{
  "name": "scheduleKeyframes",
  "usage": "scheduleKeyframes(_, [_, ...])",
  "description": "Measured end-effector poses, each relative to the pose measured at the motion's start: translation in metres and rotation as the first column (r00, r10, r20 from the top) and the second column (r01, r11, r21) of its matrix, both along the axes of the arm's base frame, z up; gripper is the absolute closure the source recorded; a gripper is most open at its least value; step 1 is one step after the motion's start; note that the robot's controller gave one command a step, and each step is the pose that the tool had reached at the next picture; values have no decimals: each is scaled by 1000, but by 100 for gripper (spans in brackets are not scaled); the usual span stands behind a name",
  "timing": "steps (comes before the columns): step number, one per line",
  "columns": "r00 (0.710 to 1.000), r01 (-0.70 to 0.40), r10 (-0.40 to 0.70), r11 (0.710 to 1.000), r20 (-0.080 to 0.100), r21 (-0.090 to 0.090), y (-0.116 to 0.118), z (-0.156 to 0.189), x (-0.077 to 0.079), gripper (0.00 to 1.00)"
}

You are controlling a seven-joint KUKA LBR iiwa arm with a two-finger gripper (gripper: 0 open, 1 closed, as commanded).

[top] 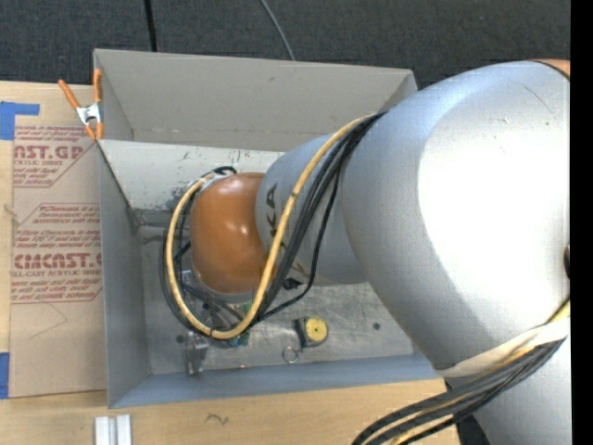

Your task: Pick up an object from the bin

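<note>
Jaws: width cannot be told, low by bin's (119, 276) front-left corner | yellow disc (315, 330) apart, front edge | lower straight, avoid scraping bin

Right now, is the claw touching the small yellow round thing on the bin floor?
Apart. In the camera view bare grey floor lies between the claw, under the orange cover, and the yellow round thing.

Beyond the far side lies a dark charcoal, finely speckled floor covering (389, 17), flat and matte. A thin black pole (146, 7) crosses it, and beside that runs a thin grey curved cable (271, 9). Nearest me is a pale tan wooden tabletop (306, 417). The light is even and soft, with no hard shadows.
</note>
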State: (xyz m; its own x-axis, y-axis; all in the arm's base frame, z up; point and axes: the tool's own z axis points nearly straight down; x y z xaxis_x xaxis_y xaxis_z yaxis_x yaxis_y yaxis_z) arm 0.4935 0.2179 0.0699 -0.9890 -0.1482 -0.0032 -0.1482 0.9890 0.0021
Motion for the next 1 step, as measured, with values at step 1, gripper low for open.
scheduleKeyframes(1, [996,85,-85,996,3,2,-60,2,30,0])
